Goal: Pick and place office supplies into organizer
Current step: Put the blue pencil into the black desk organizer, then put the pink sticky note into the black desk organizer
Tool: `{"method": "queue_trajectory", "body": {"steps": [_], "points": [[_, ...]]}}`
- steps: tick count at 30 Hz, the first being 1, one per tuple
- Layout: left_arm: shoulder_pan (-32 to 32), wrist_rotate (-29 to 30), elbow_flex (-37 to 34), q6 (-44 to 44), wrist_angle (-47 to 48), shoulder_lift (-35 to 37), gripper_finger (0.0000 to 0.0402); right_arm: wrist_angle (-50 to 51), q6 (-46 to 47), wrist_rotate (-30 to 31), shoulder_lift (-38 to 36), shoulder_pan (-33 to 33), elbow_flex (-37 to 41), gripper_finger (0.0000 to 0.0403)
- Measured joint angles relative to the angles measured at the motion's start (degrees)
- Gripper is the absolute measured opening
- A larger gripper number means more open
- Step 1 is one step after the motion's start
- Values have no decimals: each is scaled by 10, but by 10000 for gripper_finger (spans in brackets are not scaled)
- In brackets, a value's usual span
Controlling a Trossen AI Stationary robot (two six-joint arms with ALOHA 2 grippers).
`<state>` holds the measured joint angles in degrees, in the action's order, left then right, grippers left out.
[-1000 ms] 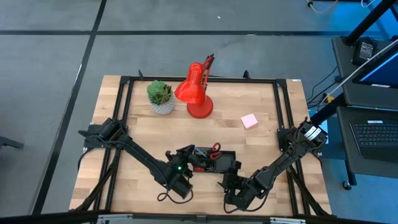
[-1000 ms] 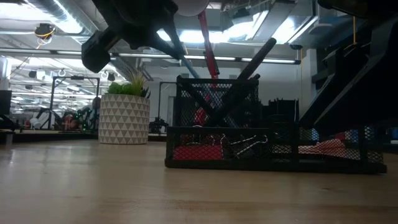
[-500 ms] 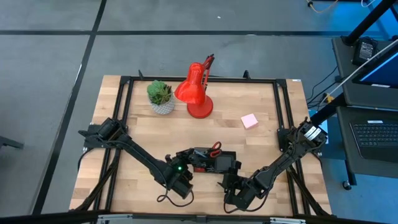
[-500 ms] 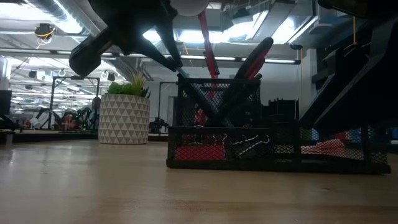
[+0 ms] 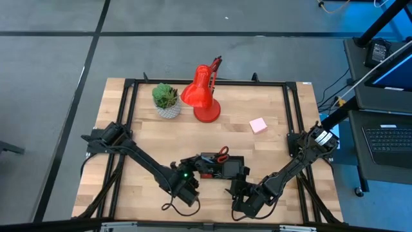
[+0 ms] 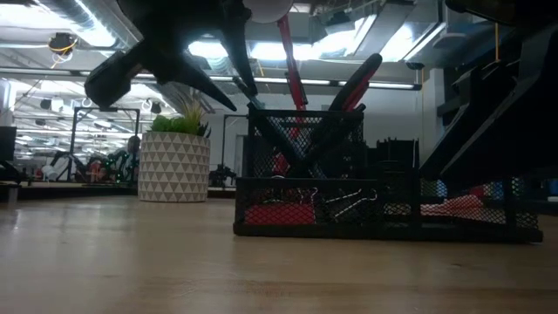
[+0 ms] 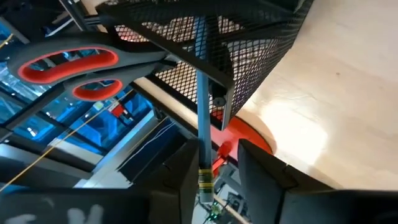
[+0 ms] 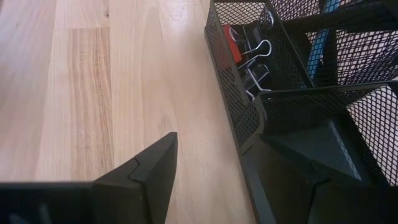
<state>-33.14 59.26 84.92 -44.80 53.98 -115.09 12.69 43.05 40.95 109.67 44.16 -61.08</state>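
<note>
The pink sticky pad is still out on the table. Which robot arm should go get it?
Probably the right. The pink sticky pad lies on the right gripper's side, and that gripper is open. The left gripper is at the organizer.

A robotics lab: a pale wooden worktable [image 5: 161, 132] framed in black metal rails [image 5: 129, 103] stands on grey concrete floor [image 5: 51, 58]. At three o'clock sits an open black laptop [image 5: 389, 142]; fluorescent ceiling lights [image 6: 52, 35] and distant equipment racks [image 6: 87, 161] fill the hall behind

Wooden table [image 5: 148, 135] bears organizer [image 5: 222, 166], lamp [image 5: 203, 96], plant [image 5: 167, 100]
</note>
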Motion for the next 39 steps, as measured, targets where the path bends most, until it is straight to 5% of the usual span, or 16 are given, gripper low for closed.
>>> {"method": "queue_trajectory", "body": {"steps": [10,25,31,39], "points": [[-16,-48,33,108,33,7,123,0,0,0,0,0,0,211],[20,-334,37,371,17,216,98,-8,1,0,0,1,0,211],[37,-404,-62,353,-141,336,92,-20,0,-1,-5,21,0,211],[58,-414,-277,369,-332,492,95,-37,-52,1,-88,52,0,211]]}}
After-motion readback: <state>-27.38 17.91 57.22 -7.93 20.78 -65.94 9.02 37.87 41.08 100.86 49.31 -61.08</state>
